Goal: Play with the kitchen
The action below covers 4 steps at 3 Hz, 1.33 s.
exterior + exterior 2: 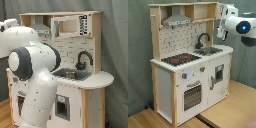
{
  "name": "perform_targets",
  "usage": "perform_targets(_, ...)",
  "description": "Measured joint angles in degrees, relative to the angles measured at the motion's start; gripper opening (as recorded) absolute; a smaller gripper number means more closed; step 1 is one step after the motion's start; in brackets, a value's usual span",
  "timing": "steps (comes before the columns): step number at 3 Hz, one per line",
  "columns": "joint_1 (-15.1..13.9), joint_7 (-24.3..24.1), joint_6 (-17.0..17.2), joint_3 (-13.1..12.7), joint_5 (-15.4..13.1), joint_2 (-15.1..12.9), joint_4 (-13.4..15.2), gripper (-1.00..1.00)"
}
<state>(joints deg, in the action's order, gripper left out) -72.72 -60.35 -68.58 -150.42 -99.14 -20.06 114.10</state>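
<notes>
The kitchen [188,75] stands beside the raised arm [235,24].

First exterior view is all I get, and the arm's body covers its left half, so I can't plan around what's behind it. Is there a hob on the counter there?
Observer: Yes. In the second exterior view a black hob with red rings lies on the counter, to the second exterior view's left of the sink.
Operator: What is below the hob?
Observer: An oven door with a dark window. It looks shut.
Operator: Any controls I should know of?
Observer: Two round knobs sit on the front panel, just above the oven door.
</notes>
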Motion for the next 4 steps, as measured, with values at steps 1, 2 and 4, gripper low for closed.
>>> perform_targets(1, 3.2, 0.4, 4.7, 0.0, -0.1, 0.9, -0.2, 1.0)
perform_targets(2, 3.8, 3.3, 3.5, 0.3, -0.8, 4.7, -3.7, 1.0)
perform_targets(4, 3.0, 7.1, -3.5, 3.8, -0.7, 12.0, -6.9, 1.0)
